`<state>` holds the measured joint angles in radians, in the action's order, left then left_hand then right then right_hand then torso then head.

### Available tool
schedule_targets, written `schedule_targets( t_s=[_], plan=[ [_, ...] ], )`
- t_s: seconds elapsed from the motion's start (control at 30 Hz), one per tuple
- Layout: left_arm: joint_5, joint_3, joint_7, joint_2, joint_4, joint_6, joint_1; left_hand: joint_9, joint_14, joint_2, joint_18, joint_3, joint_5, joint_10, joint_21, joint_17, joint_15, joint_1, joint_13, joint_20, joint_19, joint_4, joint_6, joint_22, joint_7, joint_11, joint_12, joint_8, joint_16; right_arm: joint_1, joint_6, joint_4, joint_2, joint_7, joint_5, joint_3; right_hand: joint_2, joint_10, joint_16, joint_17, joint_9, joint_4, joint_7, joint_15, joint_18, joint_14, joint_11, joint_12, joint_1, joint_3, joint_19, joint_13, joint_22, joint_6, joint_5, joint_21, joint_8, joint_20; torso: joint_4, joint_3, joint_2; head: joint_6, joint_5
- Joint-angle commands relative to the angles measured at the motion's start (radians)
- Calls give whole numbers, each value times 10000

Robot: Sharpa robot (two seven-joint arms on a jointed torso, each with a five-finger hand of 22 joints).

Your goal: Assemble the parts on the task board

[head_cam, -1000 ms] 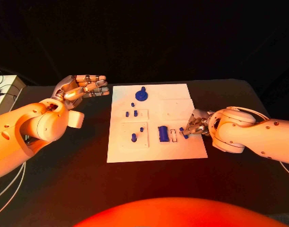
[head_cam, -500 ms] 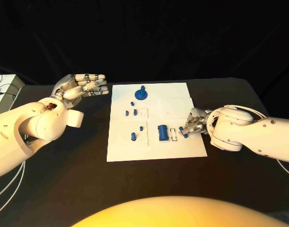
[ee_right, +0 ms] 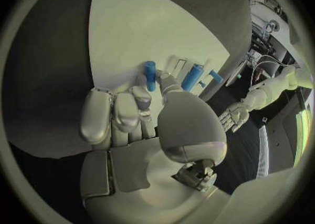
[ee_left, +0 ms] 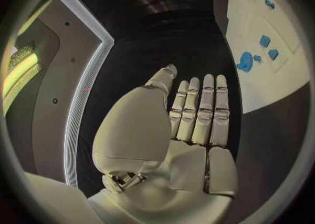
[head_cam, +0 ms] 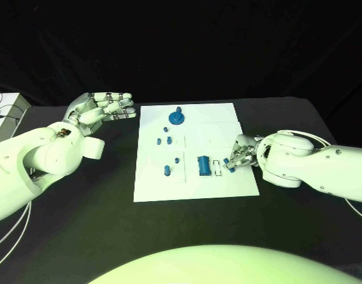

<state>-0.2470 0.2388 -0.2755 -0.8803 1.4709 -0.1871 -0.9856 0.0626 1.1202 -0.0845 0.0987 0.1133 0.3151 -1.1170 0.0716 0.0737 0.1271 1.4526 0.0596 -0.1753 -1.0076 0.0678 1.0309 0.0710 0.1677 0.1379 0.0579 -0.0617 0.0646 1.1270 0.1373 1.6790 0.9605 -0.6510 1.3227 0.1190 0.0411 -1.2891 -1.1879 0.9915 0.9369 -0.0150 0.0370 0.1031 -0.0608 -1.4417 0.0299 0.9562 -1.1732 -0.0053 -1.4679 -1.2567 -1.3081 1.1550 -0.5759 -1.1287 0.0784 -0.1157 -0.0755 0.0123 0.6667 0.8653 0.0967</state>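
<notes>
At the right edge of the white task board (head_cam: 196, 192), the robot's right hand (head_cam: 242, 156) pinches a small blue peg (ee_right: 150, 74) between thumb and fingers, its other fingers curled in beside it. In the right wrist view the peg is held above the board's surface, just beside an empty rectangular slot (head_cam: 217, 167). A larger blue block (head_cam: 203, 165) sits in the board next to that slot. Further out, smaller blue parts lie in the board's left half, and a round blue piece (head_cam: 176, 118) sits near its far edge. The left hand (head_cam: 103, 107) hovers above the desk (head_cam: 78, 219) by the board's far left corner, fingers straight, together, holding nothing. The step in hand looks like seating this peg; the next move probably calls for lining it up with its recess, then pressing down.
</notes>
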Motion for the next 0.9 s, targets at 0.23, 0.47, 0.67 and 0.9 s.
schedule_targets(
  t_s=[0.23, 0.47, 0.67, 0.9],
  plan=[
    [58, 7, -31, 1, 29, 124, 2, -2, -66, 30, -64, -37, 39, 73, -34, 12, 2, 52, -7, 8, 74, 33, -28, -17, 14, 30, 12, -6, -37, -200, -823, -102, -6, 136, -359, 162, -376, 192, 43, 108, -1809, -1963, 193, -84, -12, -17, 33, -124, -387, 2468, -407, 98, -1572, -176, -118, -109, 8, 76, 10, -9, -10, -19, -5],
    [58, 7, -29, 4, 23, 120, 2, -2, -67, 34, -61, -41, 39, 73, -32, 12, 2, 58, -7, 5, 78, 38, -30, -16, 26, 32, 12, -5, -38, -177, -570, -2, 132, 260, -1132, 161, -371, 140, 49, 158, -1077, -2255, 307, -109, -45, -26, 0, -145, 41, 3656, -395, 151, -1572, -436, -110, -147, 213, 108, 5, -11, 8, -44, 4],
    [58, 6, -28, 11, 17, 125, 2, -2, -67, 34, -61, -41, 39, 73, -32, 12, 2, 58, -7, 5, 78, 38, -30, -16, 26, 32, 12, -5, -38, -21, -239, 118, 306, 367, -1750, 149, -348, 124, 57, 183, -895, -2393, 312, -114, -57, -32, 3, -93, 172, 4056, -382, 129, -1569, -422, -115, -164, 200, 115, -5, -3, 2, -39, 10],
    [58, 6, -26, 9, 16, 121, 2, -3, -66, 34, -59, -48, 41, 80, -32, 13, 3, 61, -7, 2, 85, 50, -34, -16, 40, 37, 10, -3, -37, 176, -12, 283, 449, 418, -2056, 126, -346, 117, 73, 188, -838, -2462, 318, -108, -62, -32, 7, -75, 197, 4185, -380, 125, -1570, -388, -142, -186, 185, 109, 1, 4, 4, -34, 12]
  ],
)
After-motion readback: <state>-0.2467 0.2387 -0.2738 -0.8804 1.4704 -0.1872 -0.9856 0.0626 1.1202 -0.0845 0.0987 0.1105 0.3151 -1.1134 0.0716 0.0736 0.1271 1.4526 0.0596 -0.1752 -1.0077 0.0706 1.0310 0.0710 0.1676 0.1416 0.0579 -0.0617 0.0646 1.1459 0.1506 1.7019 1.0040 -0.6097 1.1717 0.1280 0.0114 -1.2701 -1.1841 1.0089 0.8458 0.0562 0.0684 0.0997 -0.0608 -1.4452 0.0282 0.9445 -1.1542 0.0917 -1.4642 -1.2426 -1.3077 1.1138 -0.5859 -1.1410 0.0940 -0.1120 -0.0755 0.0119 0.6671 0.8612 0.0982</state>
